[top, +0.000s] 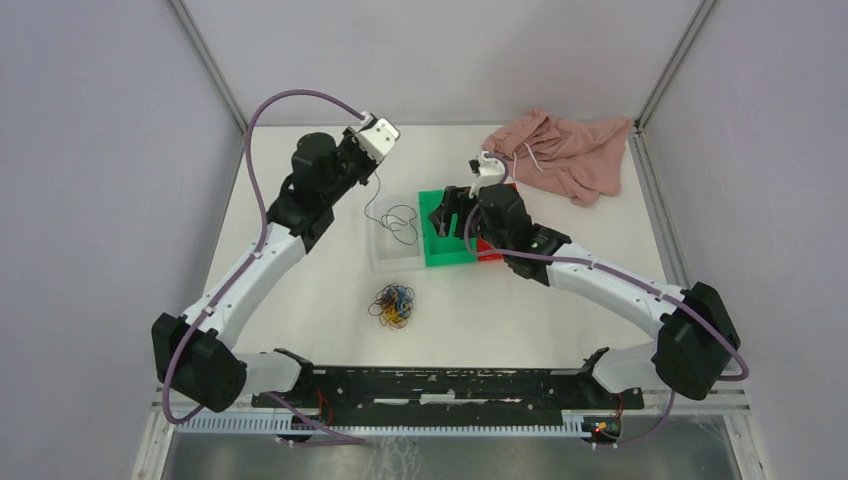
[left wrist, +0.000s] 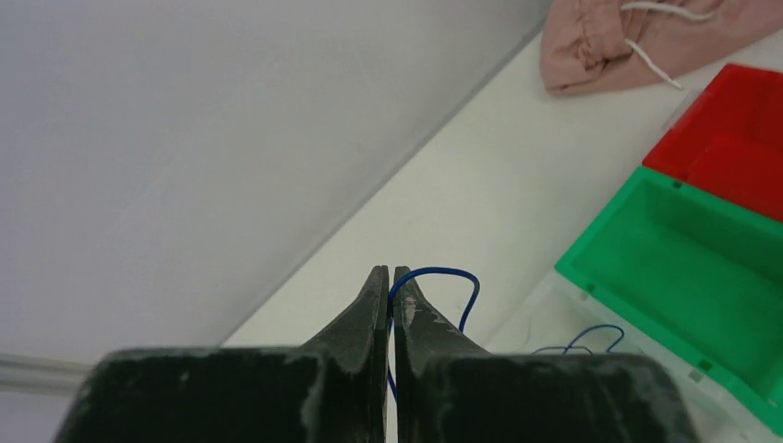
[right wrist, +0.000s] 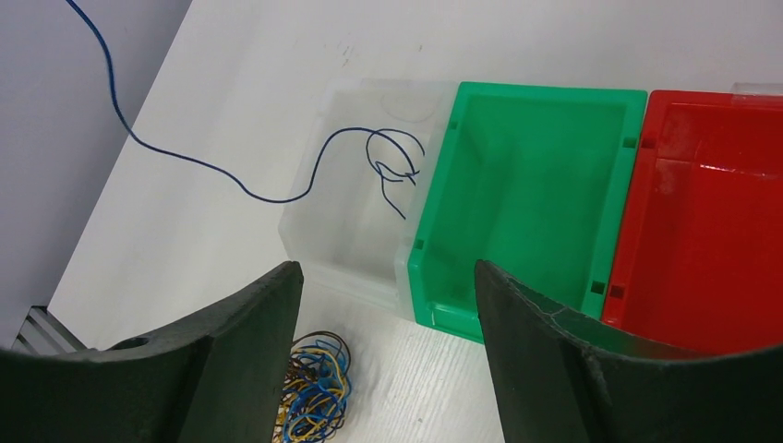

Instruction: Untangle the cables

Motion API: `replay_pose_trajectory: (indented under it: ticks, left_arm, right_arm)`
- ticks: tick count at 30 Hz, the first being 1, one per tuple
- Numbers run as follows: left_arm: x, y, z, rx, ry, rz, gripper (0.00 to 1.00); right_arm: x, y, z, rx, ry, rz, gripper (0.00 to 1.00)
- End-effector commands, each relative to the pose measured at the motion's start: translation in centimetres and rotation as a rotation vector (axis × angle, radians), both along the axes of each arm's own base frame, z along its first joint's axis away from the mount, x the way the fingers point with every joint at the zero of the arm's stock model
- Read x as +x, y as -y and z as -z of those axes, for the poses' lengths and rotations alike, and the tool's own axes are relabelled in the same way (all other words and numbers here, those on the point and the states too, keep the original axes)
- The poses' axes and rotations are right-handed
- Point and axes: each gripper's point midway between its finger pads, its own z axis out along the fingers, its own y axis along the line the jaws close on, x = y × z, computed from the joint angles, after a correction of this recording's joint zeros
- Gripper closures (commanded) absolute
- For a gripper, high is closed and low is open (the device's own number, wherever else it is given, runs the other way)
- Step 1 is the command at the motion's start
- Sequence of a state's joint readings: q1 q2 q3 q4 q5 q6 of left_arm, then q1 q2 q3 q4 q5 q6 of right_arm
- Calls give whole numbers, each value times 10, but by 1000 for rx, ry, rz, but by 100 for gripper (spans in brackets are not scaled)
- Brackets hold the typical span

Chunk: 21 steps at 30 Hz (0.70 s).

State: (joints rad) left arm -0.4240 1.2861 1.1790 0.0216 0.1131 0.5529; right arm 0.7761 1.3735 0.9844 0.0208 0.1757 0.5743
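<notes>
Blue cable is pinched in the left gripper, jaws pressed together, with its loose end curling inside the clear bin. The other cables sit clumped on the table just in front of that bin. Right gripper hangs spread wide over the green bin.

A single thin blue cable, pinched at one end in the closed left hand, hangs in a slack curve with its loose coils lying in the clear bin, while the other blue, yellow-orange and dark red cables sit tangled in a tight clump on the white tabletop just in front of that bin.
</notes>
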Motion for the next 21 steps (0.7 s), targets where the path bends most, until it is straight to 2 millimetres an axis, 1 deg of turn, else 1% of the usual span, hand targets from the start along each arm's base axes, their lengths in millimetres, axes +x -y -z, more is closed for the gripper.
replay_pose_trajectory:
  ticks: [1,7,12,17,21]
  left_arm:
    - [-1,-12,28,90,-63,-58,97]
    - [1,-3,57,116,-134,-56,97]
    - [-1,11,84,97,-237,-68,97]
    - [7,26,100,8,-385,-102,97]
    - [14,38,113,-16,-449,-102,97]
  right_arm:
    - [3,8,-19,29,45,27,25]
    - [2,11,-15,26,28,31,25]
    - [2,13,-16,31,21,35,26]
    - [1,17,-16,27,20,41,26]
    - [0,25,-20,28,30,55,26]
